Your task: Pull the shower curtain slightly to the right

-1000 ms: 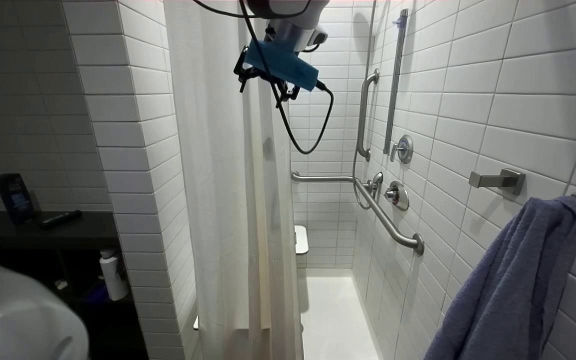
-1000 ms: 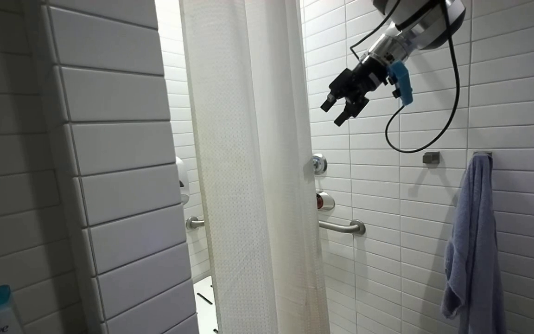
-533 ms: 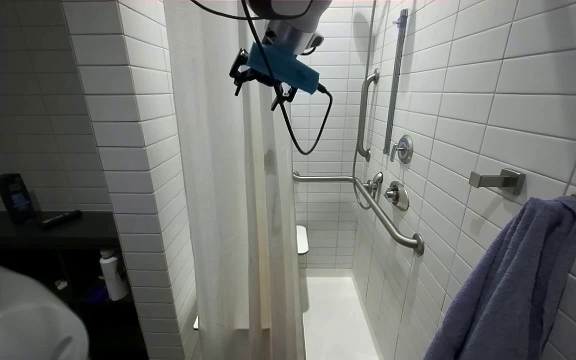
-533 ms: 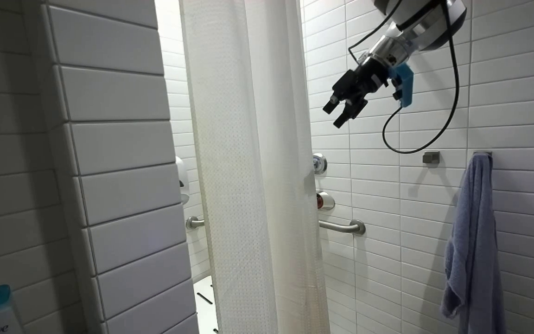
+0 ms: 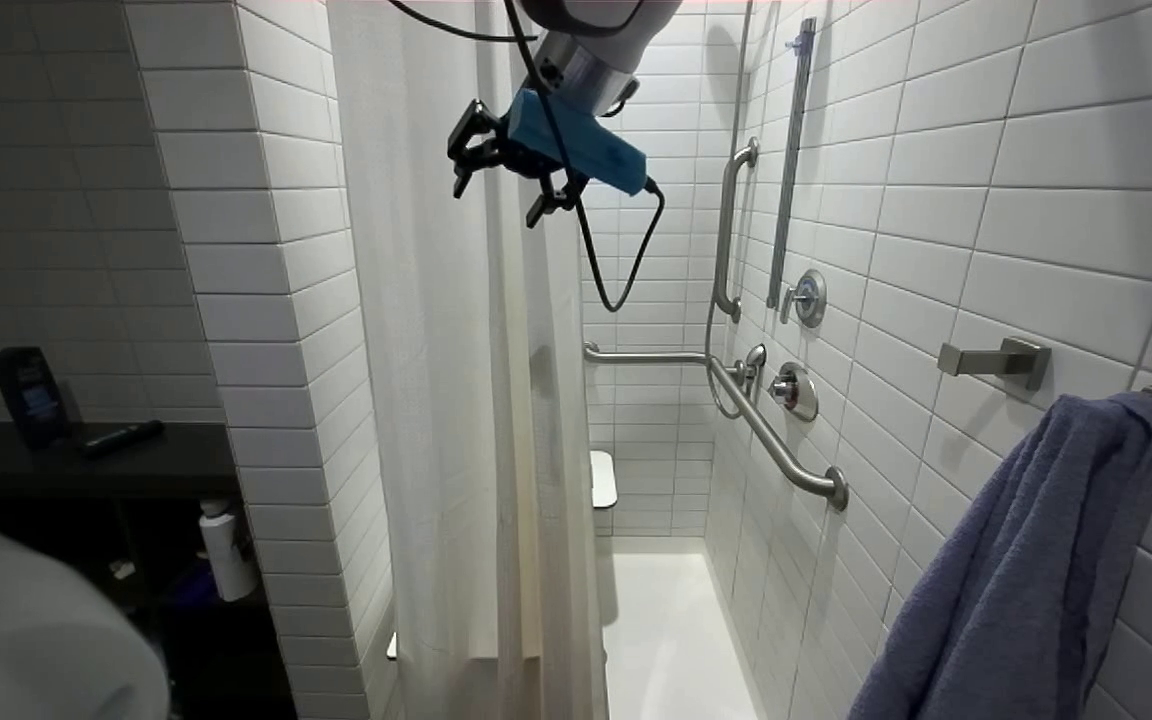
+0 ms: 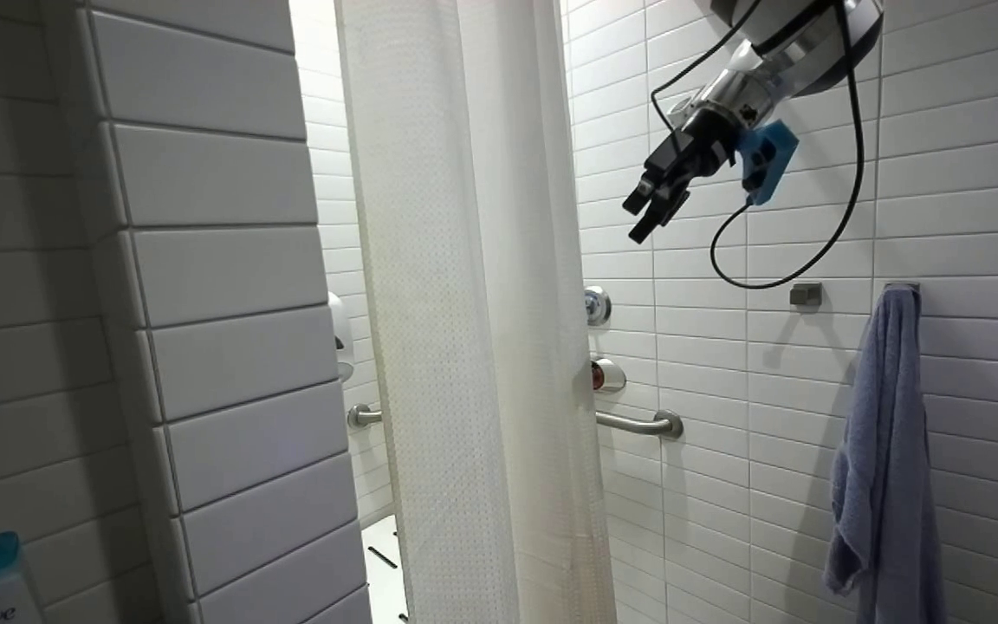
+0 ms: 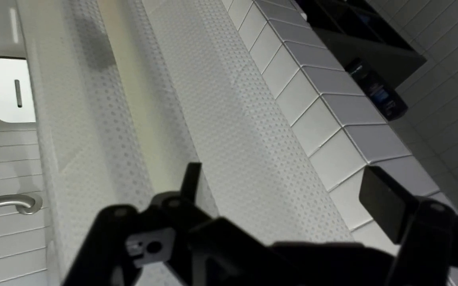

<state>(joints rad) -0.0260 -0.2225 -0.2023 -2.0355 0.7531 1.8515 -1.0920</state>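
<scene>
The shower curtain (image 5: 436,400) is a tall cream sheet hanging in long vertical folds; it also shows in an exterior view (image 6: 456,347). My gripper (image 5: 496,203) is high up, overlapping the curtain's upper right part in that view. In an exterior view, the gripper (image 6: 638,218) points down-left, and wall shows between it and the curtain's right edge. In the wrist view, the curtain (image 7: 233,119) fills the middle beyond the gripper (image 7: 286,184). The jaws stand wide apart with nothing between them. No contact with the curtain shows.
A tiled pillar (image 5: 276,300) stands left of the curtain. Grab bars (image 5: 771,440) and shower valves (image 5: 794,390) are on the right wall. A blue-grey towel (image 5: 1026,560) hangs from a hook. A white seat (image 7: 12,89) shows past the curtain's edge. A cable (image 5: 616,300) loops below the wrist.
The gripper has turned and lowered slightly, its fingertips shifting down-left in an exterior view. The other exterior view shows the wrist slightly farther right. The shadow on the curtain is lower; the curtain hangs nearly unchanged.
</scene>
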